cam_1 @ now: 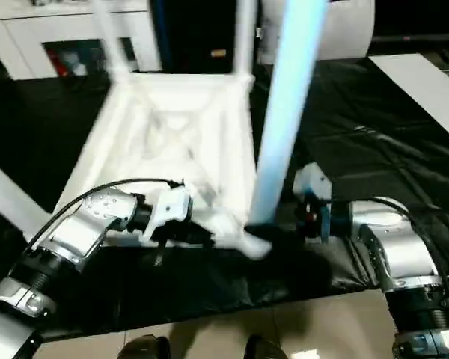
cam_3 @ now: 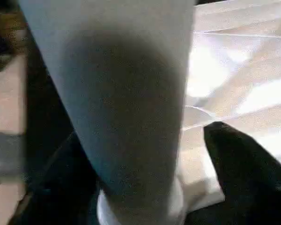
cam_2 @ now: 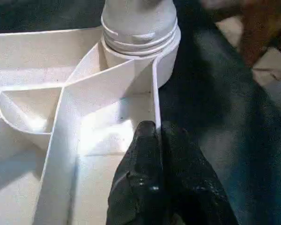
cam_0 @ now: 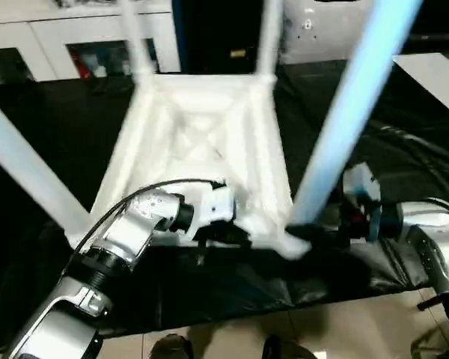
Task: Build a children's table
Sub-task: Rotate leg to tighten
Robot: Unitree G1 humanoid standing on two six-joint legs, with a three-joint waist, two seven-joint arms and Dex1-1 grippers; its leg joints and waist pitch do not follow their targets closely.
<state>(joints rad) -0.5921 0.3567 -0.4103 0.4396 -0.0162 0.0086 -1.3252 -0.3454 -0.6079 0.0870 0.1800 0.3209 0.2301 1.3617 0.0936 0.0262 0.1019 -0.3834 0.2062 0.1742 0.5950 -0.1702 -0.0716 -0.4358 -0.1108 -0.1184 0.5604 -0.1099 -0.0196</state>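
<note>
The children's table (cam_0: 202, 142) lies upside down on the black-covered work surface (cam_0: 52, 120), its ribbed underside facing up and its legs rising from the corner sockets. It sits mostly beyond the two pincers and to the left, with its near edge closest to them.

The left gripper (cam_2: 161, 136) is pinched tight on the thin upright rim of the table top; its two black fingers (cam_2: 145, 178) press together with the rim wall caught between the tips. Just beyond those tips stands a round corner socket (cam_2: 140, 56) with a leg screwed into it, the threaded collar showing at the base. To the inner side of this pincer lie the white ribs of the underside; to its outer side is the black cover.

The right gripper (cam_3: 140, 178) stands wide, one black finger (cam_3: 243, 168) on each side of the near-corner leg (cam_0: 355, 97). The leg fills the gap between the fingers, low down near its socket, but whether the fingers press on it cannot be told. From this pincer the leg rises steeply up and away. The table top's white ribs lie just beyond the fingers.
</note>
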